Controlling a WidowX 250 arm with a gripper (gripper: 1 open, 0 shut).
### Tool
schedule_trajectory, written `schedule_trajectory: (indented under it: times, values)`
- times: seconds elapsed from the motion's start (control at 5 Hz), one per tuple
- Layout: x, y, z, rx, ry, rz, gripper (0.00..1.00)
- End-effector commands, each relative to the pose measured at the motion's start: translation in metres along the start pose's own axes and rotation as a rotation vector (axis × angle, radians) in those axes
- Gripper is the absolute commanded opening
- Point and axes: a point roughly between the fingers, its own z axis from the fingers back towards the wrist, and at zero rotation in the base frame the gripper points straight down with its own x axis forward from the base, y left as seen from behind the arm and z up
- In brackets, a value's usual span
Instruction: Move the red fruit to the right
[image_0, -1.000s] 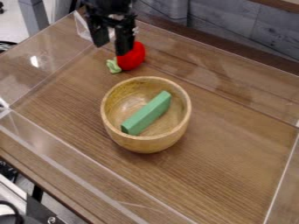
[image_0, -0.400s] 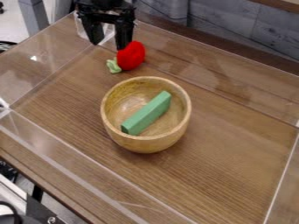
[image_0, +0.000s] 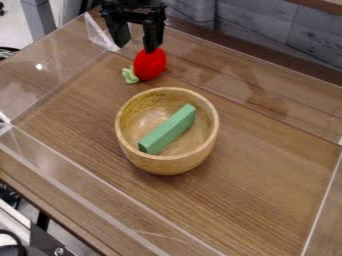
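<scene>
The red fruit (image_0: 150, 63) lies on the wooden table at the back left, its light green leafy cap pointing to the left. My gripper (image_0: 136, 38) hangs just above and behind it, pointing down, open, with nothing between the fingers. The right finger (image_0: 154, 36) stands right over the fruit's top; I cannot tell whether it touches.
A wooden bowl (image_0: 167, 162) stands in the middle of the table with a green rectangular block (image_0: 170, 129) leaning inside it. Clear plastic walls (image_0: 40, 70) ring the table. To the right of the fruit lies bare wood (image_0: 254, 100).
The two fingers still stand side by side across the view. The red fruit lies where it was and shows more fully.
</scene>
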Motion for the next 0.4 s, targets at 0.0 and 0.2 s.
schedule_trajectory:
  times: [0.0, 0.2]
  values:
    - [0.0021, 0.0041, 0.0064, 0.011, -0.037, -0.005, 1.0]
    - [0.0086, 0.0055, 0.0008, 0.008, -0.03, -0.062, 1.0]
